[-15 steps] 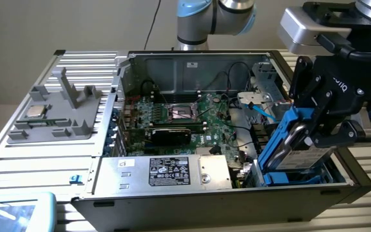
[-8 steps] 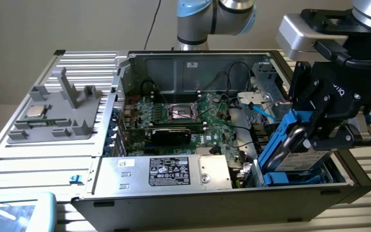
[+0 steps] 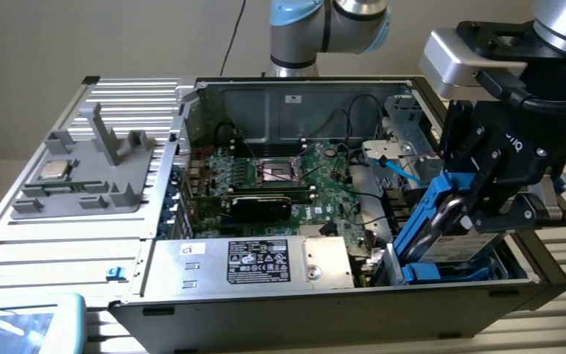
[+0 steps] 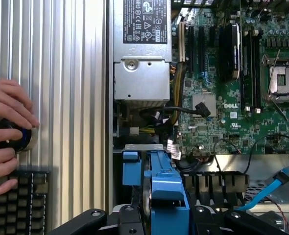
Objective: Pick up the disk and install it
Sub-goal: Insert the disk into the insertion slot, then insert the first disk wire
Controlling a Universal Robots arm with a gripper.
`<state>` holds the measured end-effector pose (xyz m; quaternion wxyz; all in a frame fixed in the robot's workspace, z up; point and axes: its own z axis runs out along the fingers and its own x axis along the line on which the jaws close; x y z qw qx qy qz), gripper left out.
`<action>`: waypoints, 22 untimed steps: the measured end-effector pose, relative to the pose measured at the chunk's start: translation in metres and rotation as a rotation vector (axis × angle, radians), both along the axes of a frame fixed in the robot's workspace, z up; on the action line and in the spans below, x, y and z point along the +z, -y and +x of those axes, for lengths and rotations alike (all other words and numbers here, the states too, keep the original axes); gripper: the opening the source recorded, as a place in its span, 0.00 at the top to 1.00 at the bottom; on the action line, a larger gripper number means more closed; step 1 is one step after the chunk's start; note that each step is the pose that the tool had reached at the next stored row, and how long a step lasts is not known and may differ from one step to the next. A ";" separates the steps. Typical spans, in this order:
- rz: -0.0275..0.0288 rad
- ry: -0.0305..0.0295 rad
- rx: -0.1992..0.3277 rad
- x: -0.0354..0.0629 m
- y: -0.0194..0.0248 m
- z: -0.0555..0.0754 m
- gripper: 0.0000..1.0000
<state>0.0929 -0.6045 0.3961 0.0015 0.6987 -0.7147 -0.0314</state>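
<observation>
Over the corner bay (image 3: 465, 271) at the exterior view's right, the end effector (image 3: 474, 217) clamps the tilted disk (image 3: 438, 221), lower end reaching the bay, tight between power supply (image 3: 253, 262) and case wall (image 3: 550, 274).

The flat silver disk (image 3: 429, 221) is bare metal with a dull sheen, and its bright blue bracket is smooth, faintly glossy plastic. The black tool (image 3: 489, 203) looks matt and hard, and the block above it is brushed silver metal. The ribbed desk (image 3: 57, 243) is pale metal with a satin finish. The open computer case (image 3: 293, 96) is grey sheet metal, its green circuit board (image 3: 303, 184) lacquer-shiny. The big silver box (image 3: 263, 262) carries a black printed label. The grey moulded fixture (image 3: 96, 162) is matt plastic.
</observation>
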 end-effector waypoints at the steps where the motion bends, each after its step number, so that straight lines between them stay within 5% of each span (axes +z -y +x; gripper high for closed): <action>1: 0.0000 -0.0002 0.000 -0.0001 0.0000 0.000 0.63; 22: -0.0001 0.0007 0.000 -0.0008 0.0000 0.001 0.55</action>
